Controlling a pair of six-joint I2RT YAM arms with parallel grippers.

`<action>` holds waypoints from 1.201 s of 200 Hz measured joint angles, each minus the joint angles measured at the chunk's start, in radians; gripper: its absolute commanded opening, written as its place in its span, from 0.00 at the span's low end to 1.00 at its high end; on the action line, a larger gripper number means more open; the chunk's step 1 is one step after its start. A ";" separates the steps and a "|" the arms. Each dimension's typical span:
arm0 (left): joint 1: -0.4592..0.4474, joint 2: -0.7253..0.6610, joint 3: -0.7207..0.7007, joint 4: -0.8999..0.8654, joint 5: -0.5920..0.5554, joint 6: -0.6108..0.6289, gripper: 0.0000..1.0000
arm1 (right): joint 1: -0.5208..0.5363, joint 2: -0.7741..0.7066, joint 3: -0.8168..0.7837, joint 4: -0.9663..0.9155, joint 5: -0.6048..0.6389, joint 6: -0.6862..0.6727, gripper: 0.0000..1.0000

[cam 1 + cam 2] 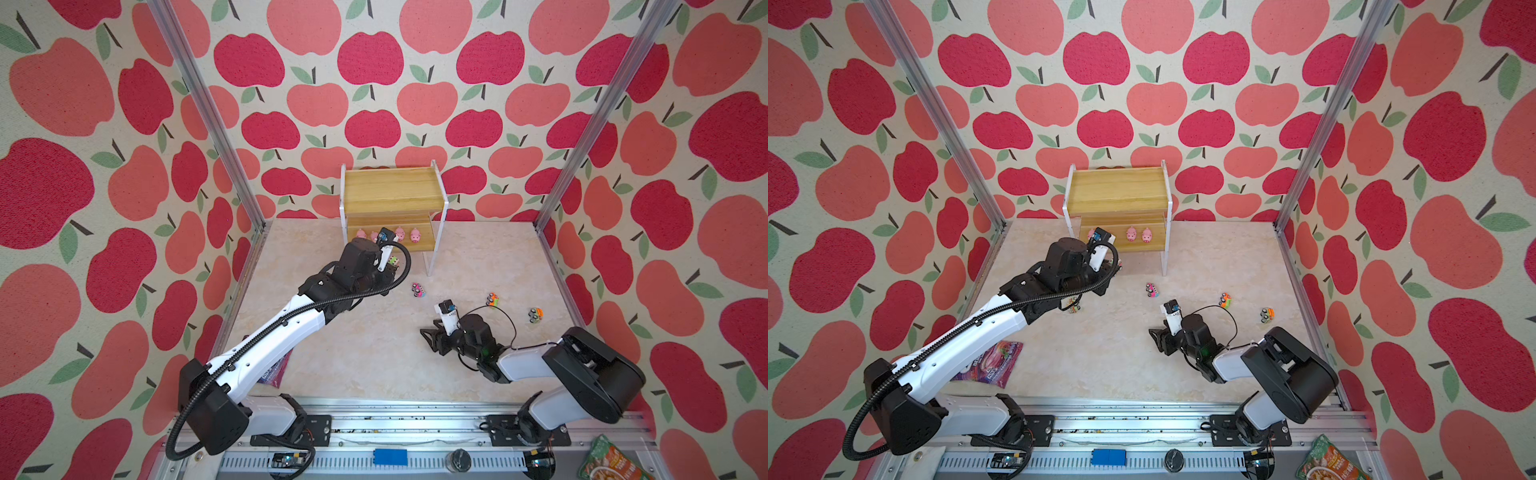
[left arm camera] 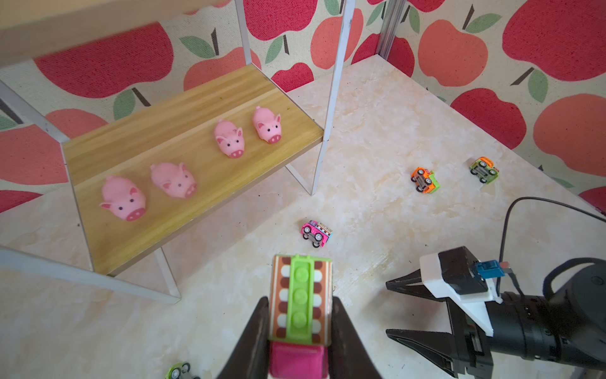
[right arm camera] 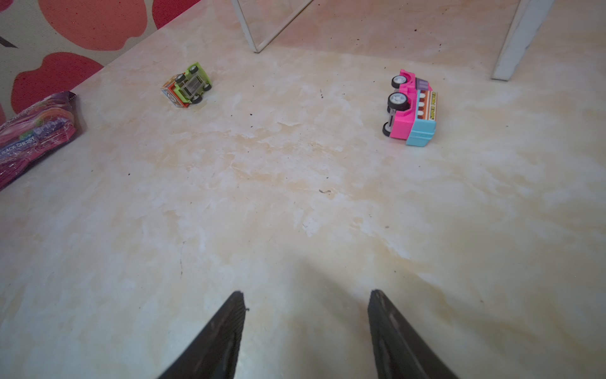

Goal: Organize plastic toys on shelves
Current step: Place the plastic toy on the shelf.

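a: left claw (image 2: 300, 302)?
b: clamped on a green-roofed truck (image 2: 299, 285), just near side of the shelves (image 1: 392, 189).
a: right claw (image 3: 308, 292)?
b: jaws apart, empty, over the table (image 3: 295, 197). four pigs (image 2: 123, 198) on the lower board.

Pale marbled tabletop (image 1: 374, 365), enclosed by walls (image 1: 374, 83) printed with red and pink apples. A metal rail (image 1: 415, 426) runs along its front edge. Purple snack packet (image 1: 992, 361): flat on the tabletop, just behind the rail's left part. Green food pouch (image 1: 1327, 461): at the rail's right end. Blue block (image 1: 1108, 457) and round black knob (image 1: 1173, 460): near the rail's middle.
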 measured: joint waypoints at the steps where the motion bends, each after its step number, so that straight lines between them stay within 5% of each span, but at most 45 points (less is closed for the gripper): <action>1: 0.001 0.000 0.008 -0.005 0.000 0.000 0.25 | 0.000 0.000 0.000 0.000 0.000 0.000 0.63; 59: 0.052 0.057 0.296 -0.219 -0.001 -0.023 0.25 | 0.084 -0.055 0.029 -0.078 0.070 -0.061 0.63; 112: 0.146 0.159 0.507 -0.337 -0.001 -0.031 0.26 | 0.152 -0.266 0.115 -0.268 0.169 -0.167 0.63; 162: 0.213 0.288 0.700 -0.410 -0.002 -0.045 0.26 | 0.160 -0.439 0.221 -0.438 0.251 -0.301 0.63; 240: 0.286 0.526 0.983 -0.509 -0.039 -0.052 0.27 | 0.160 -0.511 0.249 -0.550 0.299 -0.446 0.64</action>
